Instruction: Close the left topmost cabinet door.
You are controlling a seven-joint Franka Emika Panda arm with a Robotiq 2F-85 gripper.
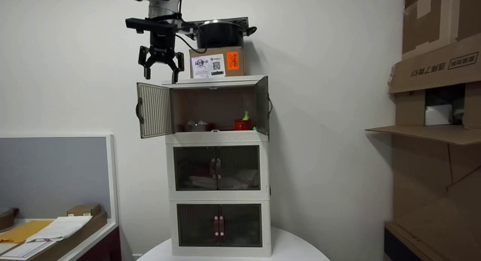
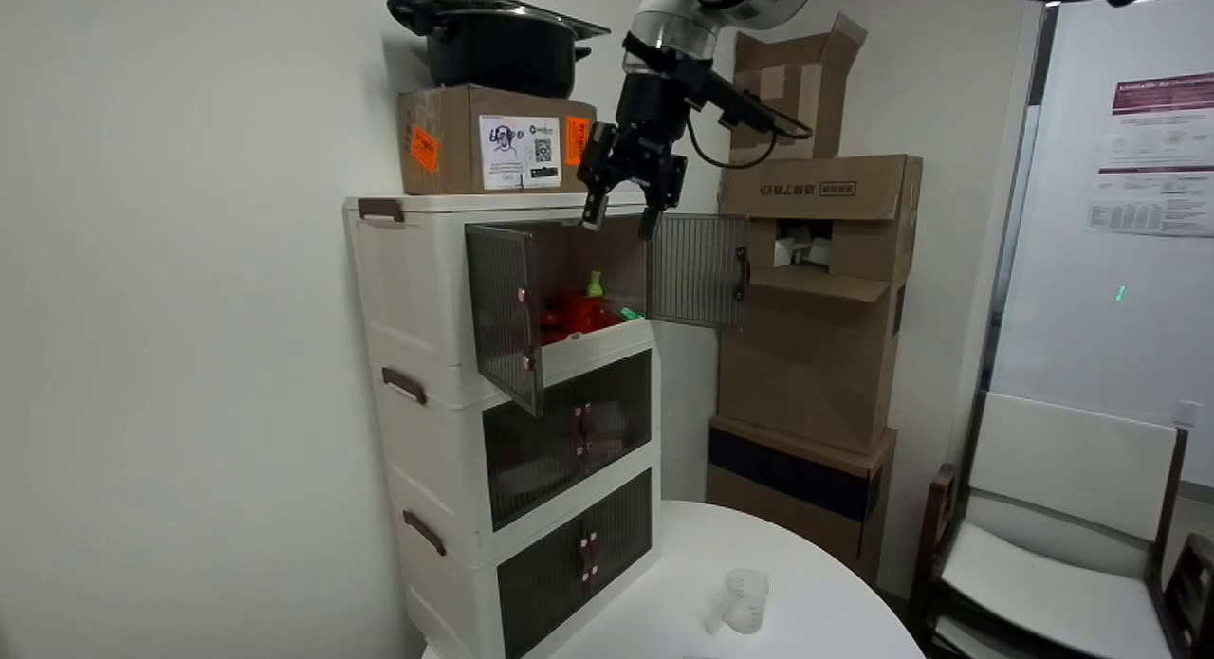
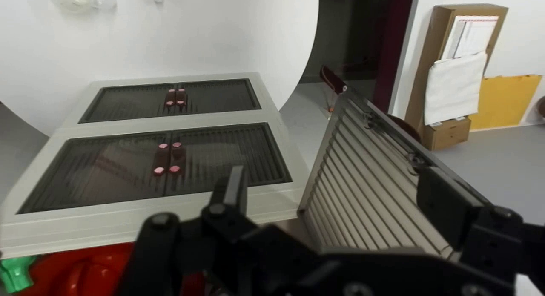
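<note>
- Claw [image 1: 161, 79], black, two-fingered, nearest the lens in the wrist view. Fingers spread wide, tips down, nothing held.
- Storage cabinet [image 1: 221, 195], white, three tiers, standing on a round white surface [image 2: 816, 583]. Lower two pairs of doors closed; top pair swung out.
- Left topmost cabinet door [image 1: 156, 110], ribbed grey, counted left when facing the front. Hinge edge upright at the cabinet's left side, free edge well out from the opening. Lies below the claw, off to the right in the wrist view, inner face toward that lens. Contact with a fingertip: cannot be told.
- Right topmost door [image 2: 695, 268], also swung out; outside the task.
- Door handle [image 1: 139, 110], dark, long axis upright, by the left door's free edge, outer face. Judged decisive: the claw appears above and to the inner side, whereas closing wants a push from this outer side. Likely route: out past the free edge, down, then in toward the opening.
</note>
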